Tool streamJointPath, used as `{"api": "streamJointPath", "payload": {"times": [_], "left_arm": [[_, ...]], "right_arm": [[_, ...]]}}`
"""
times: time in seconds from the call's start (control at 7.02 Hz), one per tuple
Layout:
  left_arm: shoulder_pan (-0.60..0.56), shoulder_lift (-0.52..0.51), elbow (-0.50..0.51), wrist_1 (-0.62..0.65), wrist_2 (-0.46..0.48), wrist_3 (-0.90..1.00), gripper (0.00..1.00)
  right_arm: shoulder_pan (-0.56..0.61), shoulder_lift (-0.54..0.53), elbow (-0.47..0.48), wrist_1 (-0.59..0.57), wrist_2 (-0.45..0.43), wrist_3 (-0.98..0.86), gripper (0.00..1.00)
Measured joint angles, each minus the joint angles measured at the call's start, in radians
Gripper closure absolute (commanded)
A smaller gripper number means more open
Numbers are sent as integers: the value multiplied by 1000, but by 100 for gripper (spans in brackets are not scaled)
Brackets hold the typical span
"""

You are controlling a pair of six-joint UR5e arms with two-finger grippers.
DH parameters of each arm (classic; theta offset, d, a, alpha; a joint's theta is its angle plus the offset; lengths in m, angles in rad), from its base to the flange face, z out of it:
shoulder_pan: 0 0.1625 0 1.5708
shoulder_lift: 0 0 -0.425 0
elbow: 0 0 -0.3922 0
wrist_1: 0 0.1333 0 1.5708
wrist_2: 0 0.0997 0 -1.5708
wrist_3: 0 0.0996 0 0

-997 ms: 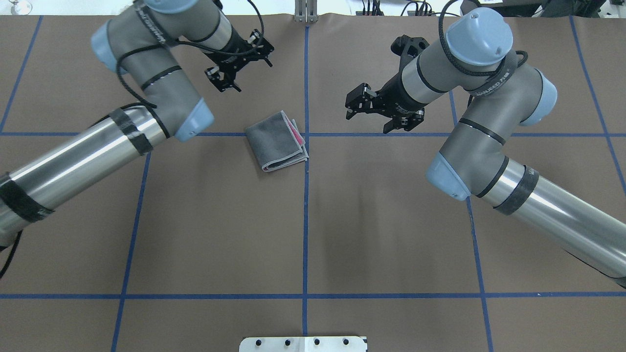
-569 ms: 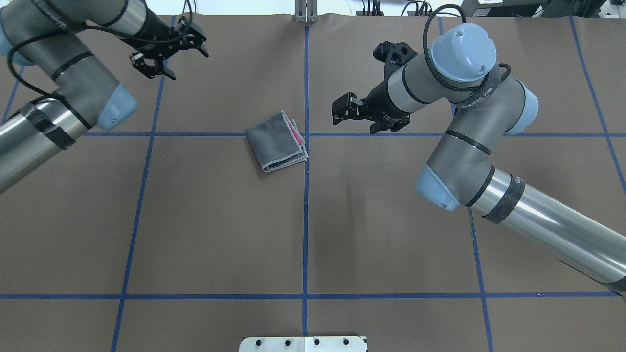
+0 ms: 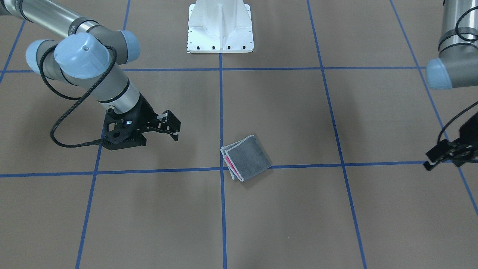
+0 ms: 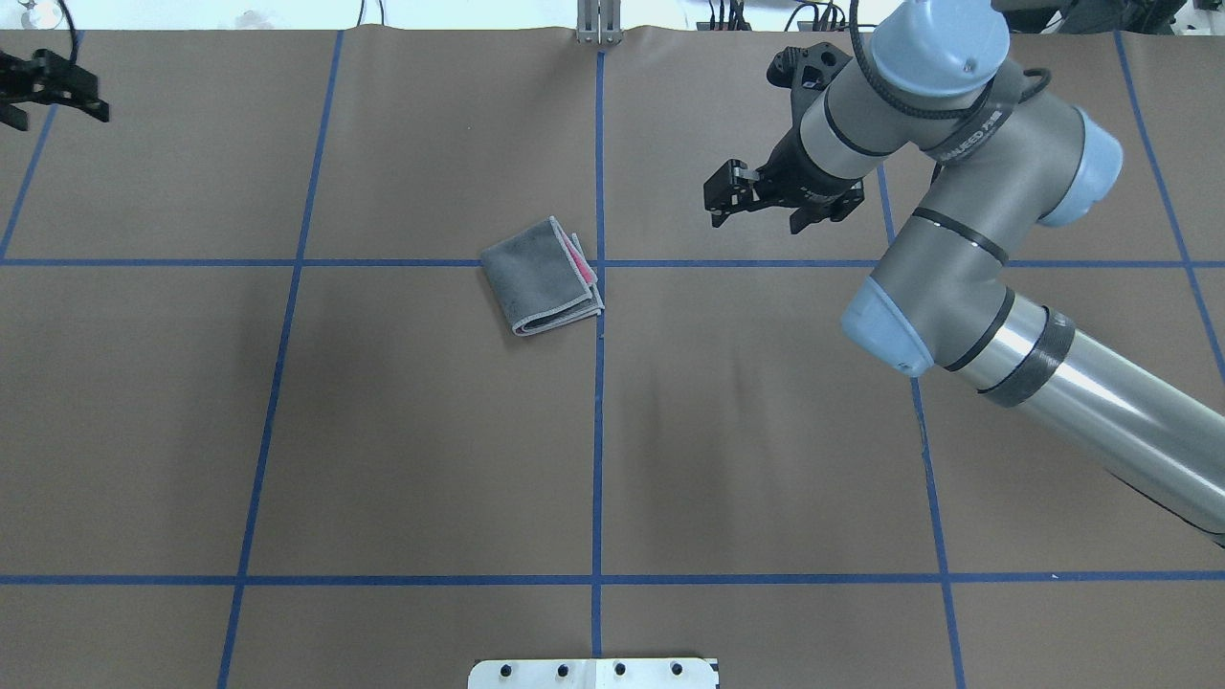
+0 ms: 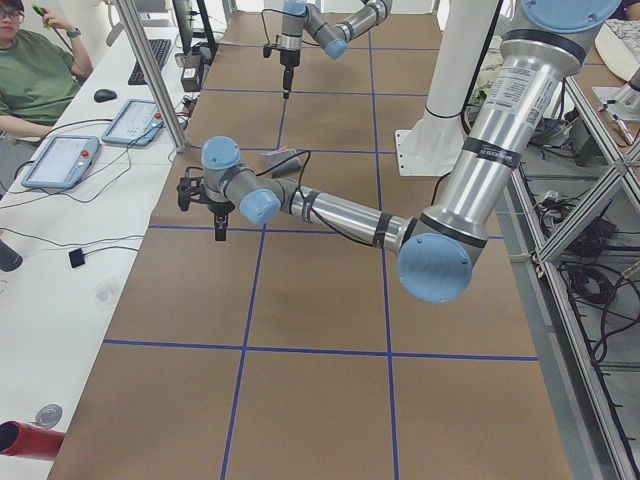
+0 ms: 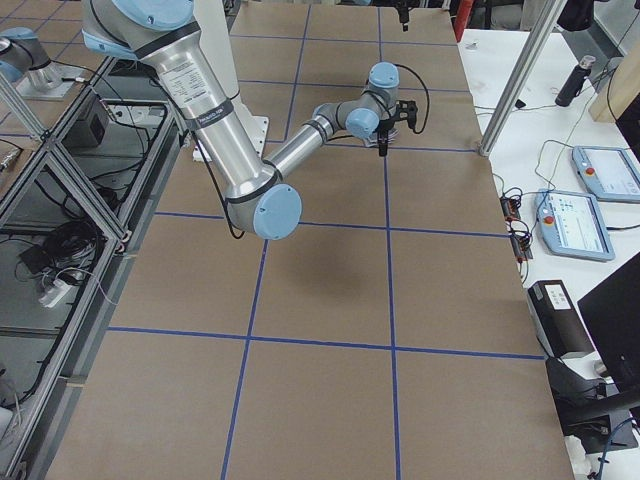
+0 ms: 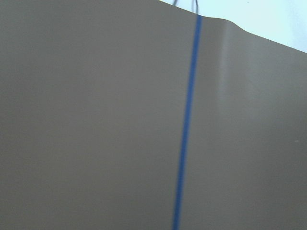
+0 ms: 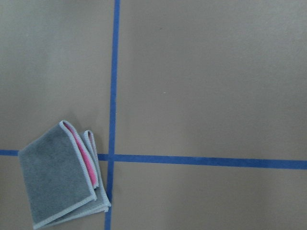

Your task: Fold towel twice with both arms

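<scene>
The towel [image 4: 543, 277] lies folded into a small rectangle on the brown table, just left of the centre blue line. Its dark grey face is up and a pink strip shows at its layered right edge. It also shows in the front view [image 3: 246, 157] and low left in the right wrist view [image 8: 62, 175]. My right gripper [image 4: 761, 218] hangs open and empty, up and to the right of the towel, well clear of it [image 3: 170, 127]. My left gripper [image 4: 53, 110] is open and empty at the far left back corner, at the right edge of the front view [image 3: 444, 157].
Blue tape lines [image 4: 599, 431] divide the table into squares. The white pedestal base [image 3: 220, 28] stands on the robot's side. A white side table [image 5: 70, 170] with tablets and a seated person runs along the far edge.
My left arm has swung far out to the left, away from the towel. My right gripper first neared the towel, then drew back up and right. The towel has not moved.
</scene>
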Motion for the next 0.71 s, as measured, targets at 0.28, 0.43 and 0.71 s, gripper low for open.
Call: {"api": "streamJointPath", "payload": {"times": [0.28,0.43,0.71], "left_arm": [[-31,114,-52,107,89,237,0],[-50,168,-75,125,60,289,0],[-125,249,-117,117,-28,323,0]], "right_arm": [[137,-44,97,-349,0,-353,0],[216,-117,131,-412,11,-513,0],[390,-278,155,-427,116,-707,0]]}}
